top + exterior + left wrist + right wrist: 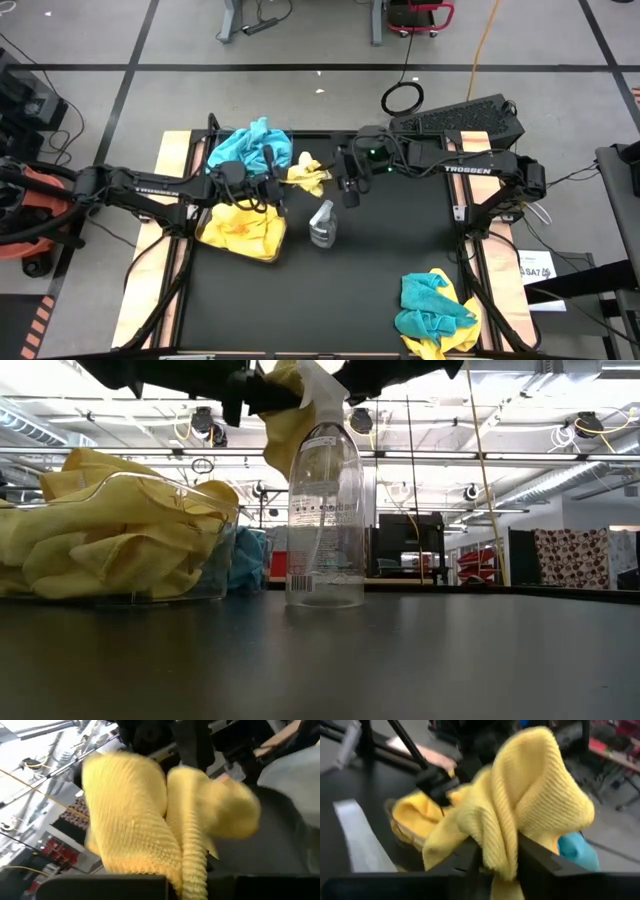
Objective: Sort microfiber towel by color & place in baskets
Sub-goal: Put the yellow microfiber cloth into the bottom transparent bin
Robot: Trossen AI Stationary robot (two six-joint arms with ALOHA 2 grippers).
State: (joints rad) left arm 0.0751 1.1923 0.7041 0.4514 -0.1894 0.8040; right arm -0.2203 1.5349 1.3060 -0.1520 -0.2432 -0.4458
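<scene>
A handover, I'd say: both the left gripper (283,180) and right gripper (335,181) have jaws pinching one yellow towel (308,175), held aloft left of the spray bottle (322,223). Next, one must release near the yellow-filled basket (240,228).

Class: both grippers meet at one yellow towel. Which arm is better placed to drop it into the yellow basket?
Left. The left gripper holds the yellow towel beside the yellow basket; the right gripper, also gripping it, is farther away.
</scene>
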